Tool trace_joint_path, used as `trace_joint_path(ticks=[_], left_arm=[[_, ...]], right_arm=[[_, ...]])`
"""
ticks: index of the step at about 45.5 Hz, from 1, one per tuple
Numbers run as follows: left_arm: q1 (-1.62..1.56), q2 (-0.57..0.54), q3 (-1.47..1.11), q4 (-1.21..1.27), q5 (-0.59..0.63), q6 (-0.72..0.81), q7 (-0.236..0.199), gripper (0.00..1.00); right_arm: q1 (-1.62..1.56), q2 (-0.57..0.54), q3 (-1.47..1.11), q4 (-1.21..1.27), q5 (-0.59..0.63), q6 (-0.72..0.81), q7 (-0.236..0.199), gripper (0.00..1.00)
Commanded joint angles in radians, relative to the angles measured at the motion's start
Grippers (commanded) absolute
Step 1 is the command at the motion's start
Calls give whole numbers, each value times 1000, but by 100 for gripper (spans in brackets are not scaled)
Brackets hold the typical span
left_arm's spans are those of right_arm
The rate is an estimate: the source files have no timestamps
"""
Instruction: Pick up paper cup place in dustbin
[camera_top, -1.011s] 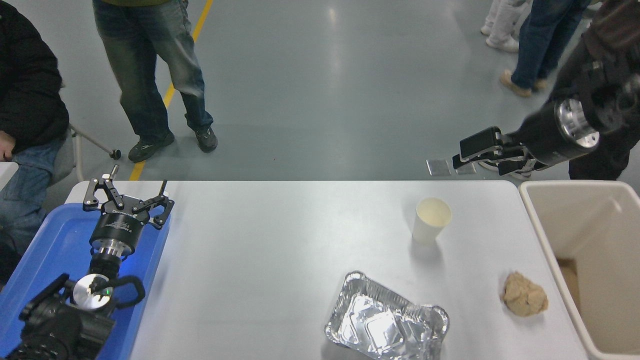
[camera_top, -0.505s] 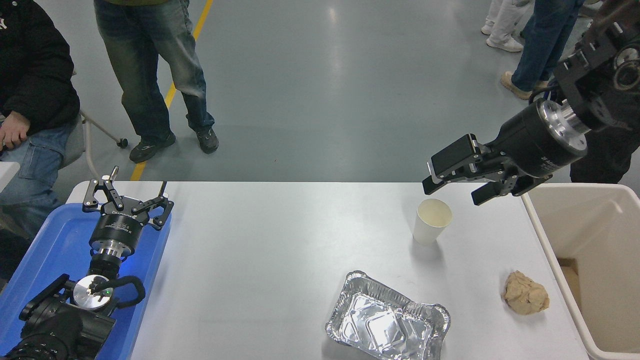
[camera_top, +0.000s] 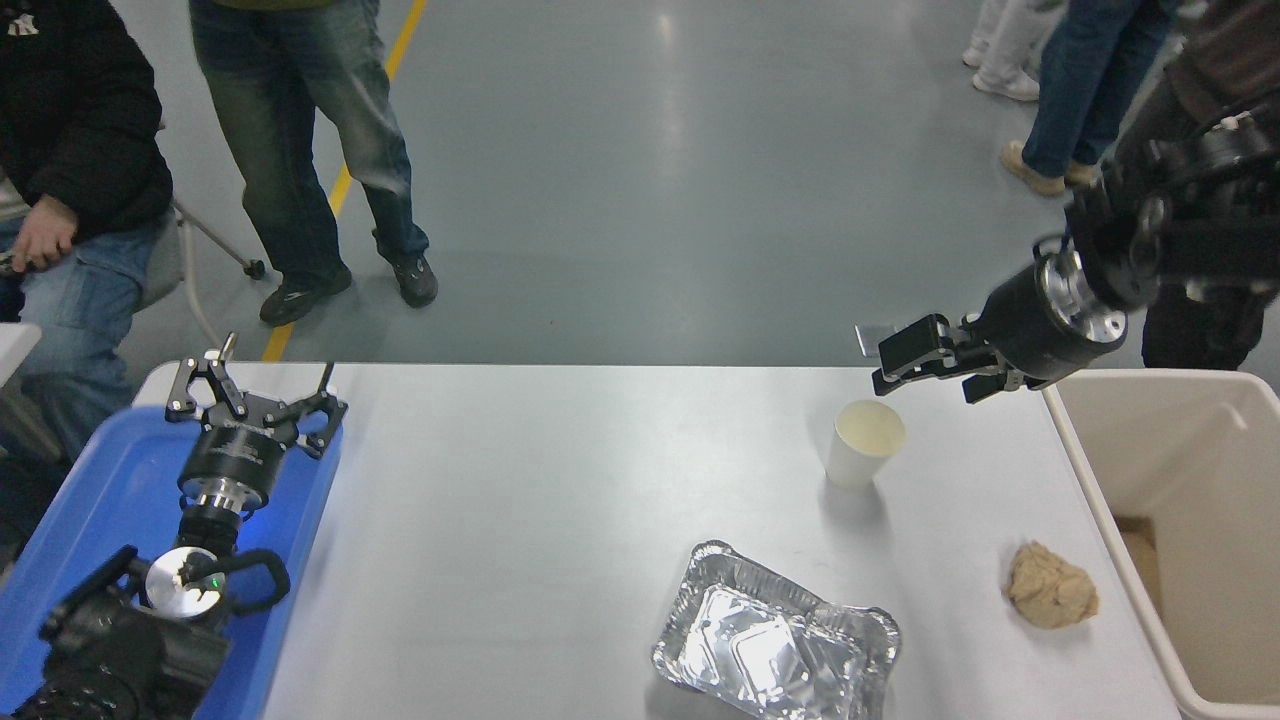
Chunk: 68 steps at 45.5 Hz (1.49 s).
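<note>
Left black gripper (camera_top: 255, 400) parked over blue plastic tray (camera_top: 100, 500) at lower left, fingers spread, holding nothing – tray cut off by frame edge. One small white tapered paper cup (camera_top: 864, 442) upright on white table (camera_top: 520, 500), untouched. One crumpled silver foil tray (camera_top: 778, 645), bottom cropped. Right black gripper (camera_top: 925, 372) just above and beyond cup, jaws parted, empty. One tan crumpled paper ball (camera_top: 1050, 585). One beige rectangular plastic dustbin (camera_top: 1150, 440) at right – partly out of frame, contents hard to make out.

Matt paper cup (camera_top: 865, 443); crinkled shiny foil tray (camera_top: 776, 648); smooth plastic dustbin (camera_top: 1098, 490).
</note>
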Motion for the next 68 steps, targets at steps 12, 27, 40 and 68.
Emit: trace_joint_path(ticks=[12, 27, 40, 68], left_arm=[[-1, 0, 1, -1, 0, 0, 1, 99], [-3, 0, 1, -1, 0, 0, 1, 99], [-1, 0, 1, -1, 0, 0, 1, 99], [-1, 0, 1, -1, 0, 0, 1, 99]], right_arm=[[-498, 147, 136, -440, -18, -270, -5, 100], [-638, 156, 237, -526, -107, -332, -74, 100], [-652, 153, 237, -520, -109, -333, -94, 68], [-571, 133, 243, -460, -89, -310, -77, 0]])
